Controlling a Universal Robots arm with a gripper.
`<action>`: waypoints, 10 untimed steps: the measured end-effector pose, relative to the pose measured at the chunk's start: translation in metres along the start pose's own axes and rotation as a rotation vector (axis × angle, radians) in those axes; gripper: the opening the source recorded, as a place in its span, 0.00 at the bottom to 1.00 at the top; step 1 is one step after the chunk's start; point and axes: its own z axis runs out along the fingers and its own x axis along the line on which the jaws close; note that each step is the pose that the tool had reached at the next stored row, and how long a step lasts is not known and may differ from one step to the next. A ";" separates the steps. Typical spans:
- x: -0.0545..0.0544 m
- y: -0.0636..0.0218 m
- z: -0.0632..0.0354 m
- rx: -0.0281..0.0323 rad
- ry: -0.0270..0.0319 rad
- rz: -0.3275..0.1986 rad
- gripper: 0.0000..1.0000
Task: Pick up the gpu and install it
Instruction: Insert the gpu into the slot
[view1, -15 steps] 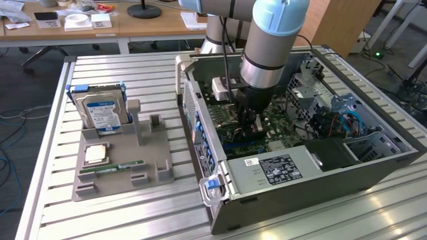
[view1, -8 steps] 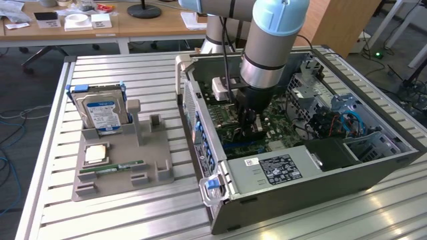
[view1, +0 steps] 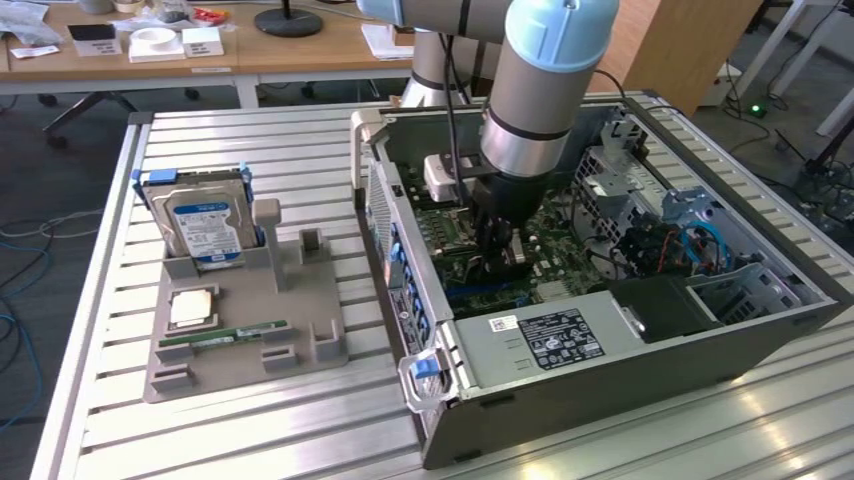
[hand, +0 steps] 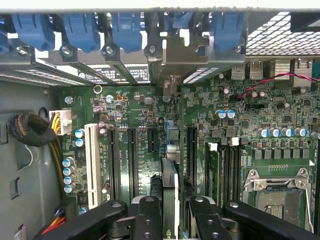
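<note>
1. Looking down from the wrist, we see the gripper (hand: 170, 212) with its black fingers (hand: 147, 217) closed partway on the gpu (hand: 170, 187), which stands on edge between them, thin and dark with a pale top edge.
2. We see the card held over the green motherboard (hand: 150, 120), in line with the black expansion slots (hand: 134, 160) and beside the white slot (hand: 92, 165); we cannot tell whether it is seated in a slot.
3. Past the slots we see the row of blue retention clips (hand: 80, 30) along the case's rear bracket wall.
4. In the exterior view, we find the arm (view1: 534, 100) reaching straight down into the open computer case (view1: 641, 360), the gripper (view1: 497, 245) low over the board.
5. Toward the exterior view's left, we see a grey holder tray (view1: 234, 340) on the slatted table (view1: 267, 160), carrying an upright blue-labelled hard drive (view1: 200, 225), a flat CPU (view1: 191, 308) and a green RAM stick (view1: 223, 336).
</note>
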 end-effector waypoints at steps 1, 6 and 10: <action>0.000 0.0001 0.0000 0.0000 -0.0005 0.000 0.26; 0.001 0.0002 -0.0001 -0.0002 -0.0007 0.000 0.26; 0.001 0.0008 -0.0001 0.0000 -0.0006 0.000 0.26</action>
